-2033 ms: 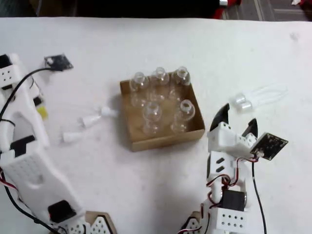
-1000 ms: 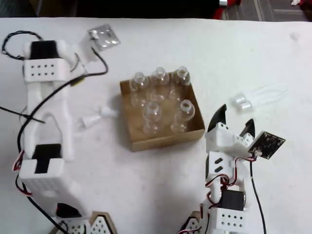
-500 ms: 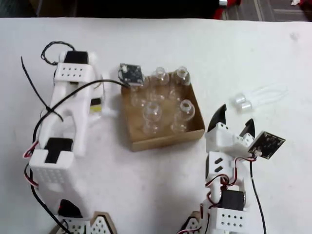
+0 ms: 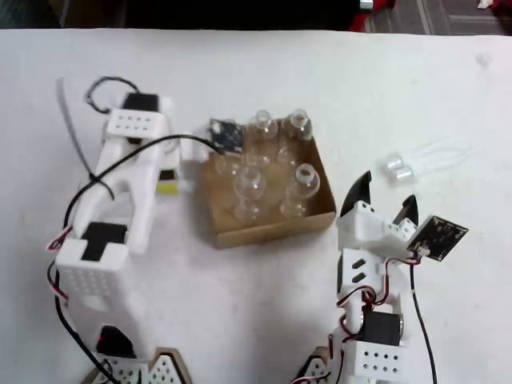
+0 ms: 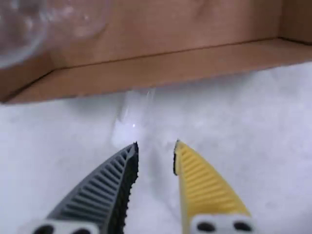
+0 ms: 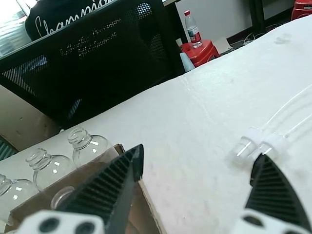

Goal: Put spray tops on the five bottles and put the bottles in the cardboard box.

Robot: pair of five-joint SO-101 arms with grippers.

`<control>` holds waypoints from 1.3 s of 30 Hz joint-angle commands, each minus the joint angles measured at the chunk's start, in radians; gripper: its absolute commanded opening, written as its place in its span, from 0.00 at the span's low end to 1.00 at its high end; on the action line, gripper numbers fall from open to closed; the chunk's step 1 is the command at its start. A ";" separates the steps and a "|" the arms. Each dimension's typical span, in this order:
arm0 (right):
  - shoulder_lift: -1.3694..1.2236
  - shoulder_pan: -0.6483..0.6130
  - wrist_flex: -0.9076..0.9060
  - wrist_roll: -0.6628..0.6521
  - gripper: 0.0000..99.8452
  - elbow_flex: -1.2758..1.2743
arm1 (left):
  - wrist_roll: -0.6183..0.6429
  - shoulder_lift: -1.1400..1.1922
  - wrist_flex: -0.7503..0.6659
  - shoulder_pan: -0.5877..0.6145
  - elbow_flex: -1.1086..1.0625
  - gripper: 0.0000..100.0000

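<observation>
The open cardboard box (image 4: 276, 226) holds several clear bottles without tops, among them one (image 4: 298, 126) at the back and one (image 4: 304, 182) in front. My left gripper (image 4: 170, 183) sits low at the box's left wall. In the left wrist view it (image 5: 155, 151) is open, and a white spray top (image 5: 130, 118) lies on the table just beyond its tips, against the box wall (image 5: 161, 68). My right gripper (image 4: 386, 200) stands open right of the box. Two spray tops (image 4: 396, 166) with thin tubes lie beyond it; they (image 6: 256, 144) also show between its fingers.
The left arm's camera board (image 4: 226, 136) hangs over the box's back left corner and covers a bottle there. Bottle necks (image 6: 80, 139) rise above the box edge (image 6: 148, 209) in the right wrist view. A chair and a person sit beyond the table's far edge.
The left arm swung from the table's left edge across to the box and lowered its gripper at the left wall, covering the spray tops there. The right arm barely moved.
</observation>
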State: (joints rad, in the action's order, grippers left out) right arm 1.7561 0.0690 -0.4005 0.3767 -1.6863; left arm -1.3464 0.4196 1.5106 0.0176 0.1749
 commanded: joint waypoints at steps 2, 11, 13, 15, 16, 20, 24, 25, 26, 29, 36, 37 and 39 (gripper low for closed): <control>0.010 0.002 -0.004 0.005 0.32 -0.006 | -0.002 0.054 -0.084 -0.044 -0.026 0.13; 0.010 0.002 -0.002 0.005 0.32 -0.006 | 0.000 0.079 -0.127 -0.041 -0.025 0.13; 0.010 0.002 -0.002 0.005 0.32 -0.006 | 0.000 0.084 -0.150 -0.042 -0.034 0.13; 0.010 0.002 -0.002 0.005 0.32 -0.006 | 0.000 0.085 -0.155 -0.044 -0.035 0.13; 0.010 0.002 -0.002 0.005 0.32 -0.006 | 0.000 0.085 -0.157 -0.044 -0.035 0.13; 0.010 0.002 -0.002 0.005 0.32 -0.006 | 0.000 0.085 -0.158 -0.044 -0.032 0.13; 0.010 0.002 -0.001 0.005 0.32 -0.006 | 0.000 0.085 -0.158 -0.041 -0.034 0.13; 0.010 0.002 -0.001 0.005 0.32 -0.006 | 0.000 0.085 -0.158 -0.041 -0.034 0.13; 0.010 0.002 -0.001 0.005 0.32 -0.006 | 0.000 0.085 -0.158 -0.041 -0.034 0.13; 0.010 0.002 -0.001 0.005 0.32 -0.006 | 0.000 0.085 -0.158 -0.039 -0.034 0.13; 0.010 0.002 -0.001 0.005 0.32 -0.006 | 0.000 0.085 -0.158 -0.035 -0.032 0.14; 0.010 0.002 -0.001 0.005 0.32 -0.006 | 0.000 0.084 -0.157 -0.035 -0.032 0.16; 0.010 0.001 -0.002 0.005 0.32 -0.006 | 0.000 0.077 -0.152 -0.035 -0.032 0.17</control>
State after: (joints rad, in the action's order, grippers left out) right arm 1.7561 0.0690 -0.4005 0.3767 -1.6863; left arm -1.3464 0.5056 1.3648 -0.0192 0.1412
